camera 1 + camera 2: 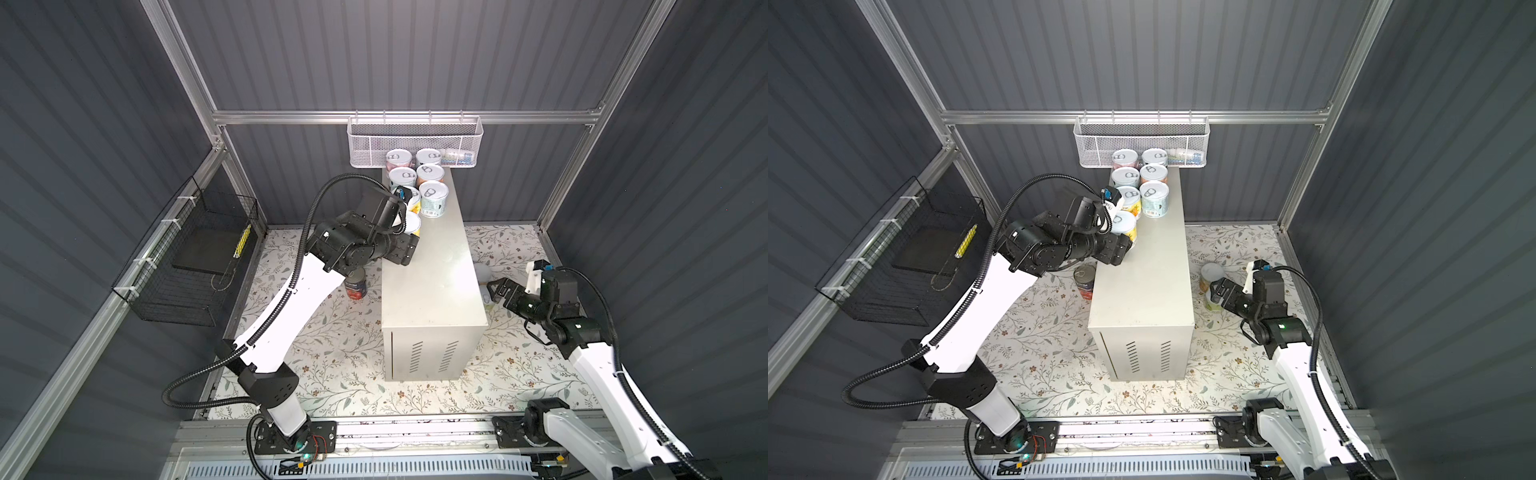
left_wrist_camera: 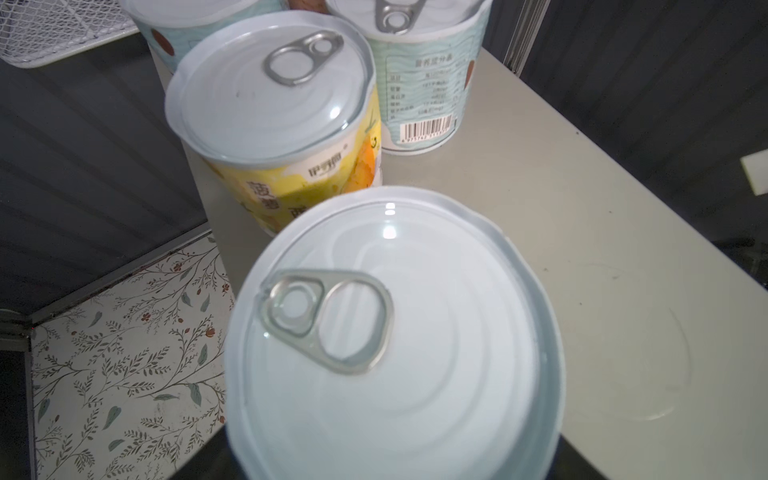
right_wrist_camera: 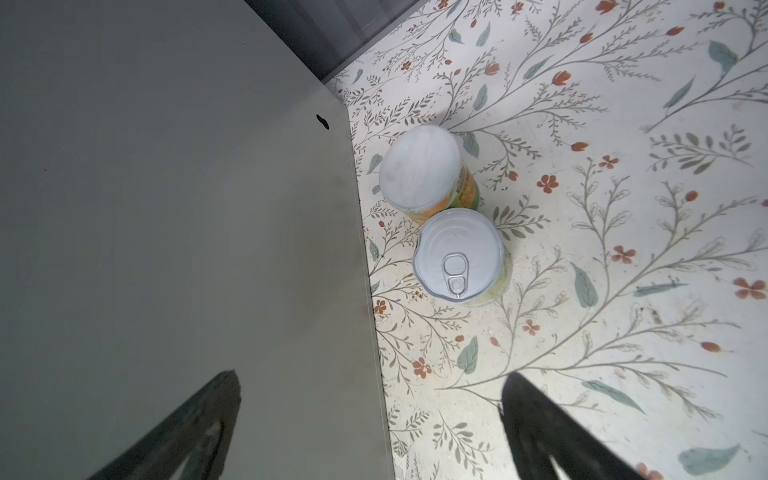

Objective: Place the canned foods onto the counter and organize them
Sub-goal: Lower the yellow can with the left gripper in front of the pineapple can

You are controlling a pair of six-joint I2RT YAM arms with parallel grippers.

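Yellow silver-lidded tin [image 2: 415, 353] sits on the cream metal counter's [image 2: 582, 249] edge by my left gripper [image 1: 1123, 243]; gripped or not, I cannot tell. I must slide it inward slowly. Right gripper [image 3: 372, 378] gapes, empty.

On the table [image 1: 1144, 286]: 7 small pull-tab tins [image 1: 1154, 195], set in two rows in both top views, 4 in the left row, 3 in the right row. On the floor [image 1: 1038, 340] right of the table: 2 small tins, namely 1 tab-up tin [image 3: 460, 253] and 1 plain-end-up tin [image 3: 419, 168]. On the floor left of the table: 1 taller dark can [image 1: 1084, 282]. Cans in total: 10. Baskets: 2, namely 1 white mesh basket [image 1: 1100, 145] and 1 black wire basket [image 1: 872, 291]. Robot arms: 2, namely left arm [image 1: 967, 324] and right arm [image 1: 1296, 374].
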